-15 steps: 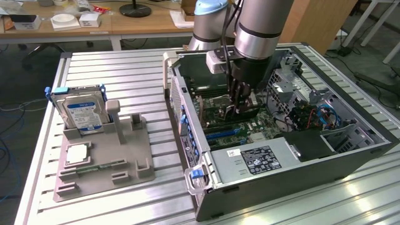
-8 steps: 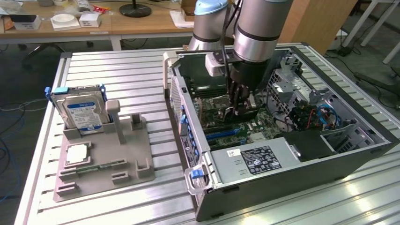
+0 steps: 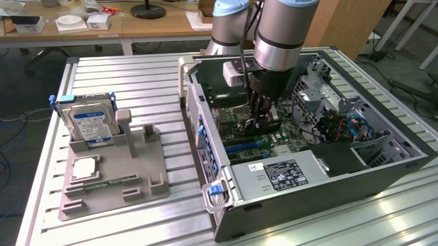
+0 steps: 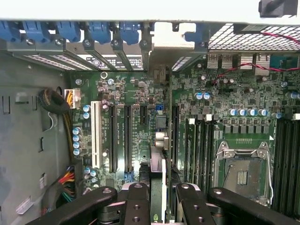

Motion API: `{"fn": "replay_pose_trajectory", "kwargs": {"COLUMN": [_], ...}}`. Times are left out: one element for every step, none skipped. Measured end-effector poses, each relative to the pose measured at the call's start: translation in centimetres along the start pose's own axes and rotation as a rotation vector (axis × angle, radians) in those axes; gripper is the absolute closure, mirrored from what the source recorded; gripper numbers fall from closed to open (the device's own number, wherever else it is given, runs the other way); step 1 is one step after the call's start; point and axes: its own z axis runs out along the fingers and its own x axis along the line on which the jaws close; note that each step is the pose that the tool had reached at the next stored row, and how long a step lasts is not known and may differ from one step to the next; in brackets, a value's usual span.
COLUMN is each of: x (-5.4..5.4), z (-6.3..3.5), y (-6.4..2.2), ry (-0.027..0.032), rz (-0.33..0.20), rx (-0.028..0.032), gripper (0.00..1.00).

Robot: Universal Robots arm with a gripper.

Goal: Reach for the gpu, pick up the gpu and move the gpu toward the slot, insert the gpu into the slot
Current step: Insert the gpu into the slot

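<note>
My gripper (image 3: pixel 263 122) reaches down into the open computer case (image 3: pixel 383 169), close over the green motherboard (image 3: pixel 291 136). It is shut on the gpu (image 4: pixel 160 152), a thin dark card seen edge-on between the two black fingers (image 4: pixel 136 199). The card stands upright on the motherboard (image 4: pixel 140 93), in line with the long black slot strips (image 4: pixel 127 136) beside it. Its far end points at the silver bracket opening (image 4: pixel 173 40) in the case's rear wall. The slot right under the card is hidden by the card itself, so I cannot tell how deep it sits.
On the exterior view's left, a grey holder (image 3: pixel 113 177) carries the blue-labelled hard drive (image 3: pixel 89 123) and a square processor chip (image 3: pixel 83 168). Inside the case are the power supply (image 3: pixel 280 174), the processor socket (image 4: pixel 241 168), memory strips (image 4: pixel 286 159) and cable bundles (image 4: pixel 65 180).
</note>
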Motion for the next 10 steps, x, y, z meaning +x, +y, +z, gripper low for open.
{"fn": "replay_pose_trajectory", "kwargs": {"x": [0.01, 0.02, 0.04, 0.06, 0.07, 0.07, 0.07, 0.07, 0.07, 0.07], "z": [0.08, 0.15, 0.21, 0.26, 0.32, 0.37, 0.43, 0.49, 0.54, 0.61], "y": [0.01, 0.02, 0.03, 0.04, 0.05, 0.07, 0.11, 0.14, 0.17, 0.2], "ry": [-0.0001, 0.0, 0.0001, 0.0001, 0.0, 0.0, 0.0, -0.0001, 0.0, 0.0], "rz": [0.0, 0.0, 0.0, 0.0, 0.0, 0.0, 0.0, 0.0, 0.0, 0.0], "rx": [0.0, 0.0, -0.0001, -0.0001, 0.0, 0.0, 0.0, 0.0001, 0.0001, 0.0], "gripper": [0.74, 0.74, 0.74, 0.74, 0.74, 0.74, 0.74, 0.74, 0.74, 0.74]}}
